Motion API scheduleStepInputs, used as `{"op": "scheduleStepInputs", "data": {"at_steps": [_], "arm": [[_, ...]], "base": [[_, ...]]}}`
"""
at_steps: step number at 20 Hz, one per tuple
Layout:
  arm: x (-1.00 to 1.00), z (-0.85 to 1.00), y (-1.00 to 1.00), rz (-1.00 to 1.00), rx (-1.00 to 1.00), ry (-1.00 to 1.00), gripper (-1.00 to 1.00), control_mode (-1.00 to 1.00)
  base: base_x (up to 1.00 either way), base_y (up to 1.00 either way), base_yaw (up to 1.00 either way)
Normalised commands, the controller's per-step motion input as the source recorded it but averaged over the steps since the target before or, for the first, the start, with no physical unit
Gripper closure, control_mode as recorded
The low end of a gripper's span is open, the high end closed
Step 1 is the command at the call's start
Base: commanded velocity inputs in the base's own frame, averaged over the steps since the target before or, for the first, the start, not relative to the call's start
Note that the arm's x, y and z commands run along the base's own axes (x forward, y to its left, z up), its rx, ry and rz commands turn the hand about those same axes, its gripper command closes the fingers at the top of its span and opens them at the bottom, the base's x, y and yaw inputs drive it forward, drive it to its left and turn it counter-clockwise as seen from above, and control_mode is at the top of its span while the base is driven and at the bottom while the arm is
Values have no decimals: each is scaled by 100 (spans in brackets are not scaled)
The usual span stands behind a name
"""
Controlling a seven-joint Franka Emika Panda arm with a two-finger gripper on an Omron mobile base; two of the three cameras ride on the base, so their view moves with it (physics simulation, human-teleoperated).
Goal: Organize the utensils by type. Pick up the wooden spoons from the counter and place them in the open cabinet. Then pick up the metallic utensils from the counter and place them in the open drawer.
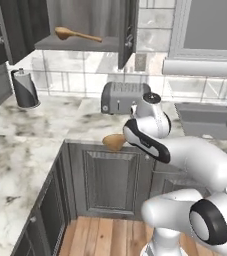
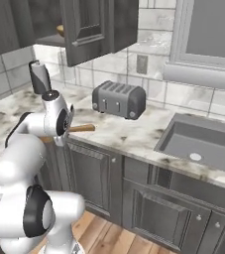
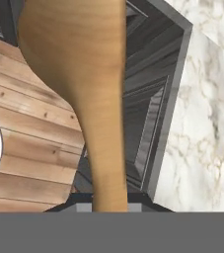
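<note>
My gripper [image 3: 108, 201] is shut on a light-brown wooden spoon [image 3: 86, 84]. The spoon's oval bowl [image 1: 114, 142] pokes out to the left of the hand in the left base view, and its slim handle [image 2: 82, 128] sticks out to the right in the right base view. The held spoon hangs level with the counter [image 1: 20, 125] edge, over the dark lower cabinet fronts and the wood floor. A second wooden spoon [image 1: 77, 35] lies on the shelf of the open wall cabinet [image 1: 80, 44], well above and to the left of the hand. The metallic utensils and the drawer are out of view.
A grey toaster [image 1: 123, 97] stands on the counter behind the hand. A paper towel roll [image 1: 25, 89] stands at the back left. The sink [image 2: 198, 141] is to the right. An open cabinet door [image 1: 129, 31] hangs above the toaster.
</note>
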Motion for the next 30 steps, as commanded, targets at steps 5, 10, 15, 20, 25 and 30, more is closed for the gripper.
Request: {"op": "scheduleStepInputs", "data": {"at_steps": [5,10,15,20,25,30], "arm": [[0,0,0,0,0,0,100,100],[0,0,0,0,0,0,100,100],[0,0,0,0,0,0,100,100],[0,0,0,0,0,0,100,100],[0,0,0,0,0,0,100,100],[0,0,0,0,0,0,100,100]], "base": [[34,34,-4],[52,28,3],[57,36,0],[41,33,0],[41,47,-2],[53,43,0]]}}
